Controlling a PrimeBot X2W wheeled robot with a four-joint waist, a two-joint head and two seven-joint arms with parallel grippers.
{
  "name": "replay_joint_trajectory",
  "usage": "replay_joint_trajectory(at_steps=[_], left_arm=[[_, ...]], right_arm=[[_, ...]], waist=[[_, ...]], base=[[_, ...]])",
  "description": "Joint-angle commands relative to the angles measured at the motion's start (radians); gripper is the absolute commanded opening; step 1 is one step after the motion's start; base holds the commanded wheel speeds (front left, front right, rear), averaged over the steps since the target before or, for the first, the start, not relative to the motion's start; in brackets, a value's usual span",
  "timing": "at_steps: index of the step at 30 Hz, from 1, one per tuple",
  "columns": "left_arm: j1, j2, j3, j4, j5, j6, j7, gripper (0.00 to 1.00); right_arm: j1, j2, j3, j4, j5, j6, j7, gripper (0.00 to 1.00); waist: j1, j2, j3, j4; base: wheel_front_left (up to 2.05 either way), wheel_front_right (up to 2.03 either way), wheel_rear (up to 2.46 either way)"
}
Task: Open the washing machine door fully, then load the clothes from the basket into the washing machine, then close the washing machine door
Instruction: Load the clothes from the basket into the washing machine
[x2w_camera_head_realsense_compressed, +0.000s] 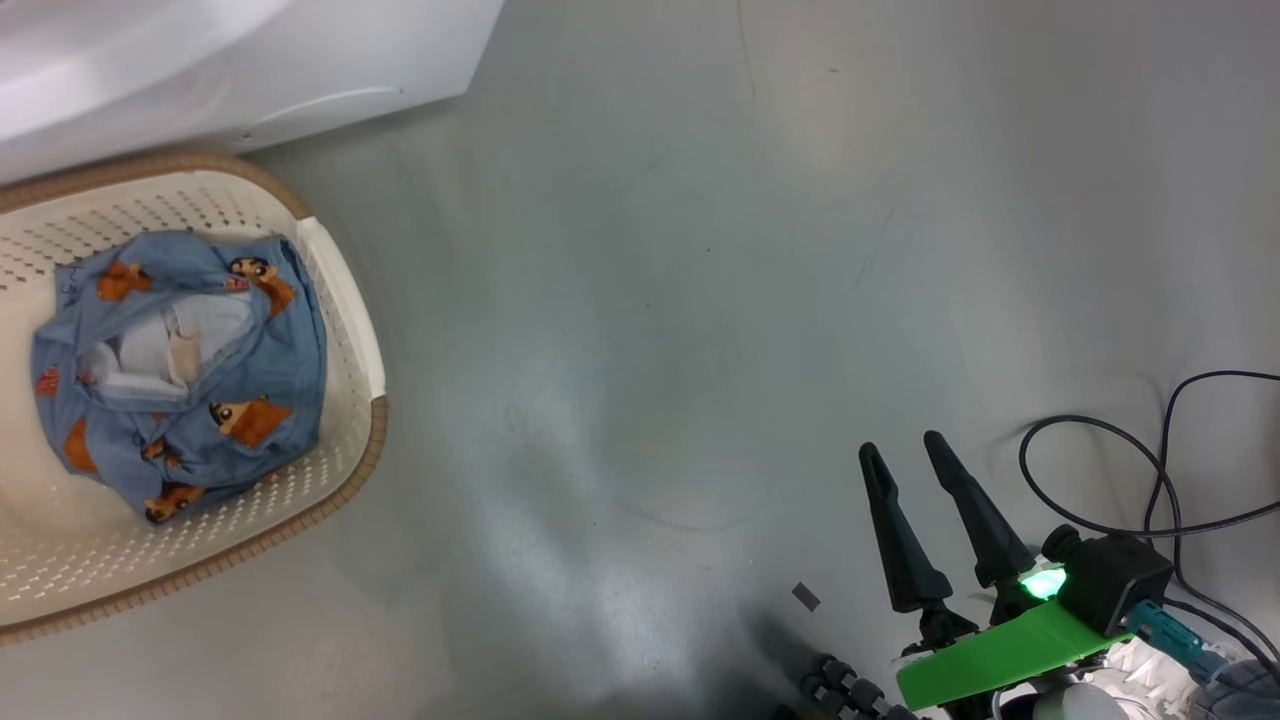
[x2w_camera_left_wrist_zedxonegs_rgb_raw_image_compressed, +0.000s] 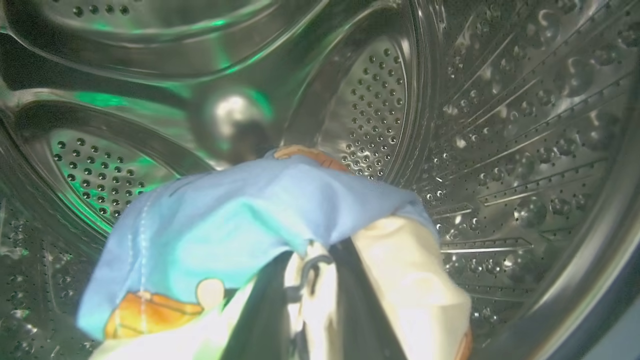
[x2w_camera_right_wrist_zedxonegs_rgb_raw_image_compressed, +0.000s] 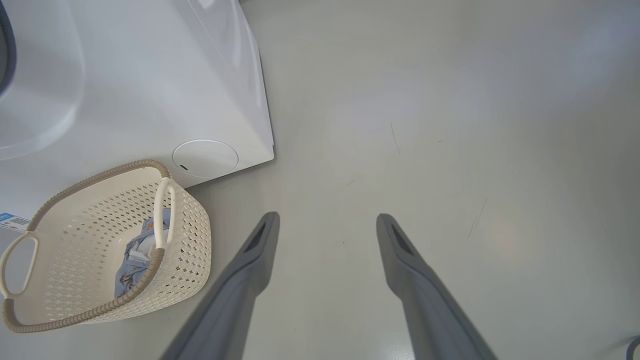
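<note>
My left gripper reaches into the perforated steel drum of the washing machine. It is shut on a garment of light blue and cream cloth with an orange print, which drapes over the dark fingers and hides their tips. A second light blue garment with orange-brown cartoon prints lies in the cream basket on the floor by the machine's front corner. The right gripper hovers open over bare floor, well to the right of the basket. The washing machine door is out of view.
Black cables loop on the floor at the lower right beside my right arm. A small dark scrap lies on the grey floor near that gripper. The machine's white front carries a round cover and a blue label.
</note>
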Motion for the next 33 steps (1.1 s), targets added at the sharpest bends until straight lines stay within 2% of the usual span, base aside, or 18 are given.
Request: replay_joint_trajectory(at_steps=[1,6,13,17,20,22,27,33], left_arm=[[-0.030,0.046,0.011,-0.044,-0.003,0.005,-0.005,0.00],[-0.032,0.040,0.009,-0.073,0.007,0.013,-0.005,0.00],[-0.045,0.060,-0.025,0.074,0.046,0.030,-0.005,0.00],[-0.064,0.052,-0.035,0.155,0.046,0.041,-0.005,0.00],[-0.088,0.048,-0.043,0.235,0.046,0.042,-0.003,0.38],[-0.108,0.046,-0.049,0.282,0.047,0.045,0.000,0.98],[-0.151,0.032,-0.054,0.381,0.039,0.059,0.024,1.00],[-0.164,-0.006,-0.034,0.472,0.008,0.110,0.086,1.00]], right_arm=[[0.006,-0.012,0.023,-0.020,0.003,0.002,-0.005,1.00],[0.017,-0.012,0.035,-0.022,0.007,0.002,-0.005,1.00],[0.037,-0.012,0.052,-0.022,0.015,0.002,-0.005,1.00],[0.047,-0.012,0.051,-0.018,0.018,0.002,-0.005,1.00],[0.052,-0.012,0.050,-0.015,0.019,0.002,-0.005,1.00],[0.055,-0.012,0.050,-0.015,0.020,0.002,-0.005,1.00],[0.058,-0.012,0.048,-0.012,0.026,0.002,-0.005,1.00],[0.063,-0.012,0.040,-0.006,0.026,0.002,-0.005,1.00]], waist=[[0.0000,0.0000,0.004,-0.001],[0.0000,0.0000,0.005,-0.012],[0.0000,0.0000,-0.003,-0.032],[0.0000,0.0000,-0.012,-0.034],[0.0000,0.0000,-0.022,-0.034],[0.0000,0.0000,-0.029,-0.032],[0.0000,0.0000,-0.044,-0.028],[0.0000,0.0000,-0.065,-0.012]], base=[[0.00,0.00,0.00],[0.00,0.00,0.00],[0.00,0.00,0.00],[0.00,0.00,0.00],[0.00,0.00,0.00],[0.00,0.00,0.00],[0.00,0.00,0.00],[0.00,0.00,0.00]])
